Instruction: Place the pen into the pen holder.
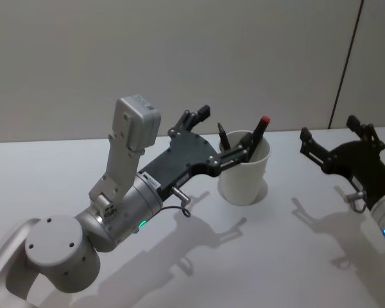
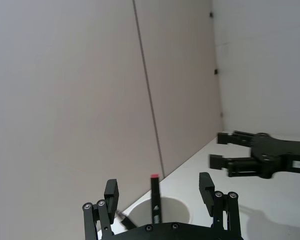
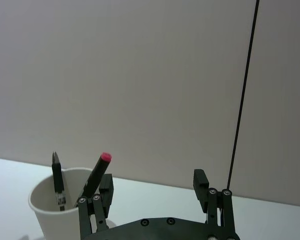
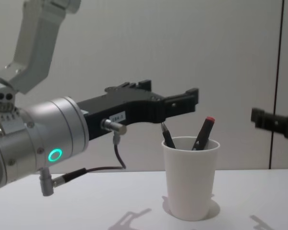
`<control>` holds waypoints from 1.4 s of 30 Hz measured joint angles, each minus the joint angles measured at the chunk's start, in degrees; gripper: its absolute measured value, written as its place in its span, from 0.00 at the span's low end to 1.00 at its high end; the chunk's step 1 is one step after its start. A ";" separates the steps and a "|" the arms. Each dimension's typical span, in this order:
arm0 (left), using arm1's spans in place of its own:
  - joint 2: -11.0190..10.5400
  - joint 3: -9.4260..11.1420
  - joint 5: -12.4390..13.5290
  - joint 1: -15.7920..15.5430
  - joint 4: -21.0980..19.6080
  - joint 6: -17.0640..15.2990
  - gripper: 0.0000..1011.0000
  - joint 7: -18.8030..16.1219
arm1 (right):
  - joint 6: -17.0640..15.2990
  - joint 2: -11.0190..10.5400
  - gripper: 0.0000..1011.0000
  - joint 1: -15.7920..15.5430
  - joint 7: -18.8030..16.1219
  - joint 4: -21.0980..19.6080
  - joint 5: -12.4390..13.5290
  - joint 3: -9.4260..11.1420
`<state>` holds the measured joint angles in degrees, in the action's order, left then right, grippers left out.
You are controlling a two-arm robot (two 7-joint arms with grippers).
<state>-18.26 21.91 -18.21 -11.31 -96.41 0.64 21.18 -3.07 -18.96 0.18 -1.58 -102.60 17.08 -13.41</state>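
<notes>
1. Pen holder (image 1: 245,168): a plain white paper cup with a rolled rim stood upright on the white table (image 1: 276,256), roughly between the two arms and nearer the left one. In the chest view the pen holder (image 4: 190,177) showed its tapered wall from the side.

2. Pen (image 1: 258,131): dark barrel with a red end, stood inside the cup, leaning against the rim with the red end uppermost and clear of the rim. No gripper touched it. It also showed in the left wrist view (image 2: 154,200), the right wrist view (image 3: 95,177) and the chest view (image 4: 203,130).

3. Second pen (image 1: 222,136): dark, with a pointed end upward, stood in the same cup on the side toward the left arm, also leaning on the rim.

4. Left gripper (image 1: 226,133): reached forward, raised above the table just beside and over the cup's rim. Its fingers were spread apart and held nothing; the left wrist view showed the pen standing in the gap between them without contact.

5. Right gripper (image 1: 328,136): hung above the table well to the right of the cup, fingers apart and empty.

6. Wall (image 1: 179,51): plain, pale, behind the table.
</notes>
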 joint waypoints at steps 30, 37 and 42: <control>-3.59 4.09 6.63 -2.25 3.22 -1.40 0.99 -20.17 | 1.13 -0.37 0.99 -1.02 -2.26 1.38 -0.61 0.47; -3.64 4.16 6.74 -2.29 3.28 -1.44 0.99 -20.51 | 1.12 -0.37 0.99 -1.02 -2.26 1.38 -0.62 0.47; -3.64 4.16 6.74 -2.29 3.27 -1.44 0.99 -20.55 | 1.12 -0.38 0.99 -1.02 -2.26 1.38 -0.62 0.47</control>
<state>-21.90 26.07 -11.47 -13.61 -93.14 -0.80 0.63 -1.95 -19.33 -0.84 -3.83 -101.23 16.46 -12.94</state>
